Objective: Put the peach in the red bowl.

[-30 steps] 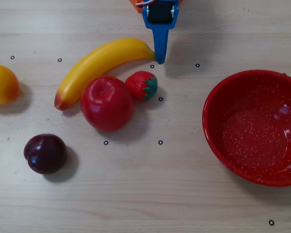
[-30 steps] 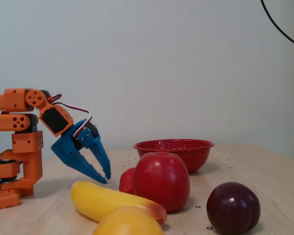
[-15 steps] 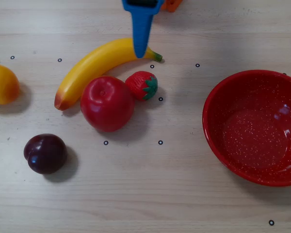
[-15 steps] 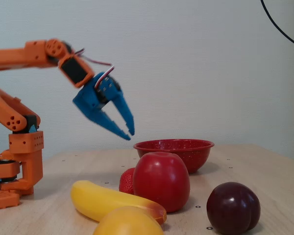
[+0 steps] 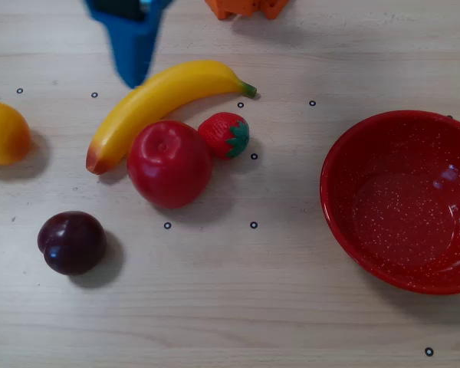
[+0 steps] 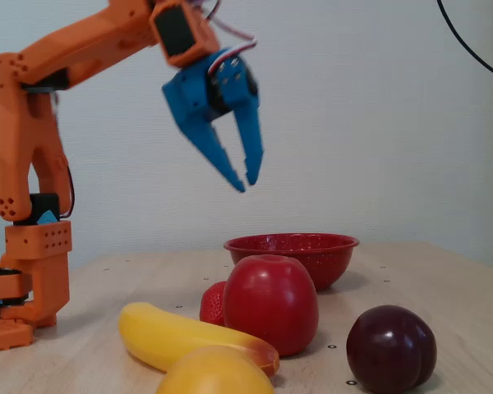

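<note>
The peach (image 5: 4,134) lies at the far left of the table in the overhead view; in the fixed view the peach (image 6: 214,371) shows at the bottom edge, partly cut off. The red bowl (image 5: 343,165) stands empty at the right, and the red bowl (image 6: 329,256) sits behind the apple in the fixed view. My blue gripper (image 6: 246,184) hangs high above the table, fingers pointing down, shut and holding nothing. From overhead the gripper (image 5: 130,77) is blurred at the top, above the banana's left part and well right of the peach.
A banana (image 5: 157,100), a red apple (image 5: 169,162) and a strawberry (image 5: 225,134) cluster in the middle, between peach and bowl. A dark plum (image 5: 71,242) lies at the lower left. The orange arm base (image 6: 33,279) stands at the table's back edge.
The gripper has risen from near the table beside the banana's tip to high above it, swinging left in the overhead view. No fruit has moved.
</note>
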`<state>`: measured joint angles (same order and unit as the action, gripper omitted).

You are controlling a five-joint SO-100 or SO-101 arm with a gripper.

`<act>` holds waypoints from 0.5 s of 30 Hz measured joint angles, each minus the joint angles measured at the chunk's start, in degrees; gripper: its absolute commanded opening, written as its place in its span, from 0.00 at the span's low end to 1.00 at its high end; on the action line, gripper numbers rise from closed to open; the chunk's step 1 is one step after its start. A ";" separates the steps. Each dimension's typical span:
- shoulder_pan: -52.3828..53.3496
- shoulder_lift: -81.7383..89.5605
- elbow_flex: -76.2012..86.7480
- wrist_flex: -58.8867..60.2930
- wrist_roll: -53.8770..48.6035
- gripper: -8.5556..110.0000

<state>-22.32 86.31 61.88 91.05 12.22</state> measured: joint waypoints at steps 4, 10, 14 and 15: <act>-3.96 -9.76 -15.82 5.62 2.81 0.07; -10.20 -22.06 -33.84 10.99 9.14 0.07; -14.77 -28.92 -40.96 11.78 14.41 0.08; -16.17 -30.59 -42.10 11.87 16.08 0.09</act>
<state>-38.50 55.72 19.78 102.92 28.30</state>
